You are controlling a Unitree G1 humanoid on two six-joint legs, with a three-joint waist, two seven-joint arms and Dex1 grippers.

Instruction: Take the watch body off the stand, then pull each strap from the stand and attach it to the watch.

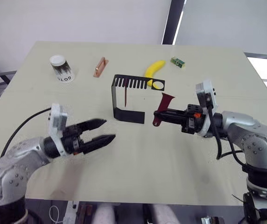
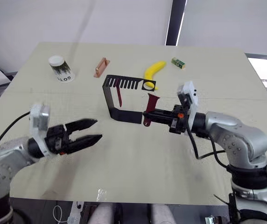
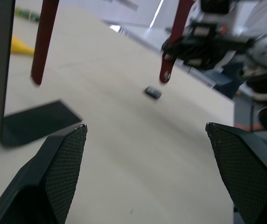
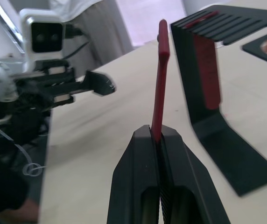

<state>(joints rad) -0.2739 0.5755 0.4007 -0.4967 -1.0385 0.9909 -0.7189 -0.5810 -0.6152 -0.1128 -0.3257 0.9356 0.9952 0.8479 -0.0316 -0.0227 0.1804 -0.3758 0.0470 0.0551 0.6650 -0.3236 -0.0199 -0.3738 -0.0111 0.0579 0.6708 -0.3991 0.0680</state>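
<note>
The black stand (image 1: 124,100) sits mid-table with one dark red strap (image 1: 125,95) hanging from its slotted top arm. My right gripper (image 1: 164,113) is shut on the other strap (image 1: 163,108), held upright in the air just right of the stand; the right wrist view shows it pinched between the fingers (image 4: 160,79). Down at the left, my left gripper (image 1: 106,130) is open and holds nothing, pointing toward the stand's base. A small dark piece that looks like the watch body (image 3: 153,92) lies flat on the table beyond the held strap in the left wrist view.
Along the far side of the table are a paper cup (image 1: 61,68), a copper bar (image 1: 100,66), a banana (image 1: 154,70) behind the stand's ring, and a small green box (image 1: 178,62). A black cable trails from my left arm.
</note>
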